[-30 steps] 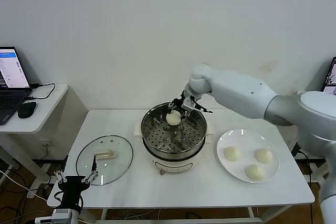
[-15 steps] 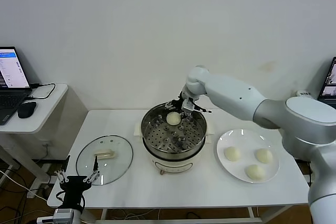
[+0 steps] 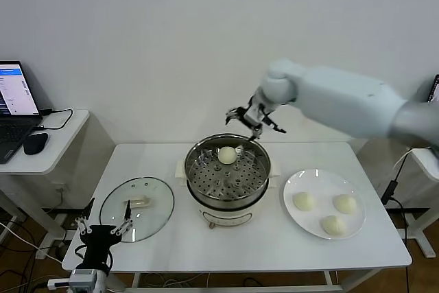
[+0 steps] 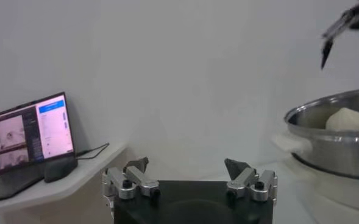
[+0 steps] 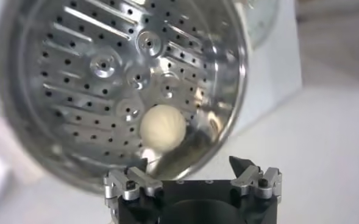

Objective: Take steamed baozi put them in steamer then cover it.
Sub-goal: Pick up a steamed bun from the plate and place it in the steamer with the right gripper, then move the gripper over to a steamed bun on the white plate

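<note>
The steamer stands mid-table, a steel pot on a cream base. One baozi lies on its perforated tray near the far rim; it also shows in the right wrist view and the left wrist view. Three baozi lie on a white plate to the right. My right gripper is open and empty, raised above the pot's far rim. The glass cover lies flat on the table left of the steamer. My left gripper is open and empty, raised at the table's front left.
A side desk at the left holds a laptop and a mouse. The wall stands close behind the table. The table front edge runs just before the steamer and plate.
My right gripper let go of the baozi, which now rests on the tray, and has risen up and back from the pot. The left arm has barely moved.
</note>
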You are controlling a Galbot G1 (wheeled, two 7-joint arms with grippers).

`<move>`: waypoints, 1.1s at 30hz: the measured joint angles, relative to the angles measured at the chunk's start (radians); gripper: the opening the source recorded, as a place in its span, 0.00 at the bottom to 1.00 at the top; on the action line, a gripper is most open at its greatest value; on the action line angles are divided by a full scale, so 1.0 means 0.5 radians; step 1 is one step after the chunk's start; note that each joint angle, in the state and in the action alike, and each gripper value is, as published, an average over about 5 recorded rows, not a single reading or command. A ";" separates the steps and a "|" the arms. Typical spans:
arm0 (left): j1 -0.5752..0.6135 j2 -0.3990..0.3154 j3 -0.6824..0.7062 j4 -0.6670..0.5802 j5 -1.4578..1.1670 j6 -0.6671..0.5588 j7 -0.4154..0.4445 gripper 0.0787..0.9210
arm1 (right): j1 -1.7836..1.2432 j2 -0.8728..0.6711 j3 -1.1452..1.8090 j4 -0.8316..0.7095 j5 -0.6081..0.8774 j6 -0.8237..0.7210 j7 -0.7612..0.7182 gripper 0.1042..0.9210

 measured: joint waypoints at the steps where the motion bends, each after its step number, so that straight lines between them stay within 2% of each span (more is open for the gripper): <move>1: -0.001 0.005 0.001 0.000 -0.002 0.002 0.000 0.88 | 0.041 -0.064 -0.026 0.070 0.048 -0.081 -0.014 0.88; 8: -0.003 0.037 0.018 0.011 -0.004 0.013 0.001 0.88 | 0.200 -0.552 -0.140 0.503 0.216 -0.518 -0.083 0.88; 17: -0.015 0.048 0.023 0.042 0.002 0.021 0.001 0.88 | 0.037 -1.059 -0.072 0.798 0.162 -0.756 -0.126 0.88; 25: -0.021 0.024 0.043 0.066 0.030 0.022 -0.003 0.88 | -0.373 -1.251 0.193 0.852 0.009 -0.794 -0.166 0.88; 33: -0.021 0.018 0.031 0.080 0.041 0.025 -0.004 0.88 | -0.904 -1.255 0.584 0.742 -0.173 -0.769 -0.158 0.88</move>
